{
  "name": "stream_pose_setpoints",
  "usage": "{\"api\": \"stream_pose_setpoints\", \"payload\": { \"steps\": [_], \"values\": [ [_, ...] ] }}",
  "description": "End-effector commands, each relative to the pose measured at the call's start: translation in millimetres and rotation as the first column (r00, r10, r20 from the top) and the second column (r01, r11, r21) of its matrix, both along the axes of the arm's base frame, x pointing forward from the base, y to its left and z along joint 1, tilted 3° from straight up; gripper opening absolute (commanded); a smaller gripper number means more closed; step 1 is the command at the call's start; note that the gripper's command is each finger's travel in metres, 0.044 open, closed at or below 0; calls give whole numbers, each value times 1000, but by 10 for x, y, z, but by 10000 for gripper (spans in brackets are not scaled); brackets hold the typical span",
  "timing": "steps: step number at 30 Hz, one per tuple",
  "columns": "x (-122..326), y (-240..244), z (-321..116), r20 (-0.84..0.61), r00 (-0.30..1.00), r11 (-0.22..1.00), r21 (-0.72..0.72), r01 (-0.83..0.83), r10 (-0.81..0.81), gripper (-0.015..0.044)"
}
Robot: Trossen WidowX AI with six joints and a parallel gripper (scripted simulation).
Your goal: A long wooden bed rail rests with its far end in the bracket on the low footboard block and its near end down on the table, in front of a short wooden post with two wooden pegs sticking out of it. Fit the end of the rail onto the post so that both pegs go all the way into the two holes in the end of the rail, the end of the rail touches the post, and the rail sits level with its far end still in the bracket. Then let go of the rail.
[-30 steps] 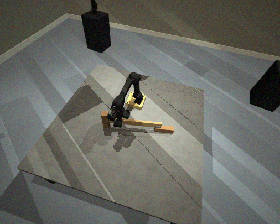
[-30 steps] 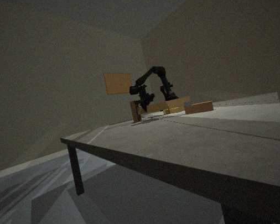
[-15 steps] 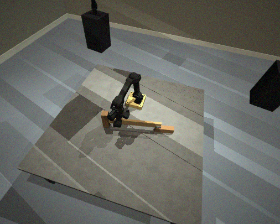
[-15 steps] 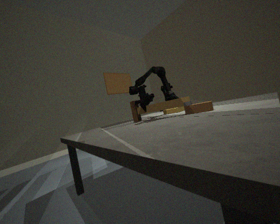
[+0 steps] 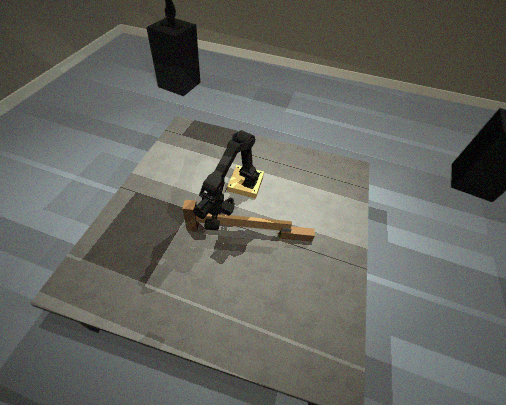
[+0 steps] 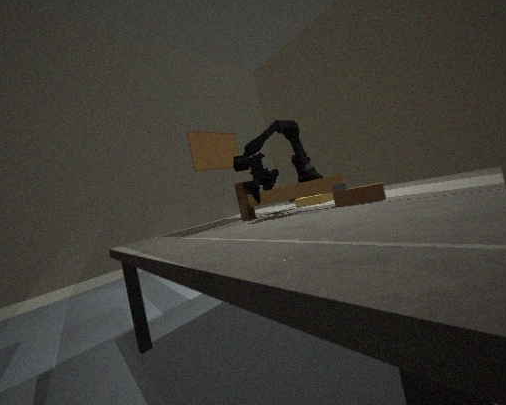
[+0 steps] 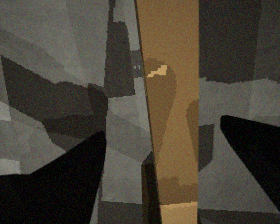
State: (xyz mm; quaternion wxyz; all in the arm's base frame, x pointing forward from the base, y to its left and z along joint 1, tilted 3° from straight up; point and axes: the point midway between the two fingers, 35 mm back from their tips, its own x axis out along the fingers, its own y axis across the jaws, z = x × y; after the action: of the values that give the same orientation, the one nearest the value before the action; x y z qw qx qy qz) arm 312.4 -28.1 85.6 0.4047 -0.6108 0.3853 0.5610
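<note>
The wooden rail (image 5: 263, 222) (image 6: 303, 191) (image 7: 170, 30) runs from the post (image 5: 190, 218) (image 6: 244, 204) to the low footboard block (image 5: 301, 234) (image 6: 360, 195). Its far end sits at the bracket (image 6: 339, 187). Its near end is raised off the table beside the post and looks about level with the far end. The gripper hides much of that joint, so I cannot tell whether the end touches the post; pegs and holes do not show. My gripper (image 5: 221, 215) (image 6: 263, 192) (image 7: 162, 129) is open, its fingers standing apart on either side of the rail near the post, with gaps on both sides.
My arm's yellow base plate (image 5: 243, 191) (image 6: 313, 200) is behind the rail on the table (image 5: 283, 313) (image 6: 333, 258). An orange panel (image 6: 213, 150) shows behind the arm. Two black pedestals (image 5: 175, 55) (image 5: 483, 160) stand on the floor beyond the table. Shadows cross the table top.
</note>
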Motion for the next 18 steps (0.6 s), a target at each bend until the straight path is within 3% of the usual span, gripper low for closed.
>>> {"api": "stream_pose_setpoints", "payload": {
  "steps": [1,6,18],
  "values": [
    [2,0,1,1,1000,1000,0,0,0,440],
    [-132,271,268,11,1000,1000,1,-1,1,440],
    [-141,286,283,12,1000,1000,1,-2,2,440]
  ]
}}
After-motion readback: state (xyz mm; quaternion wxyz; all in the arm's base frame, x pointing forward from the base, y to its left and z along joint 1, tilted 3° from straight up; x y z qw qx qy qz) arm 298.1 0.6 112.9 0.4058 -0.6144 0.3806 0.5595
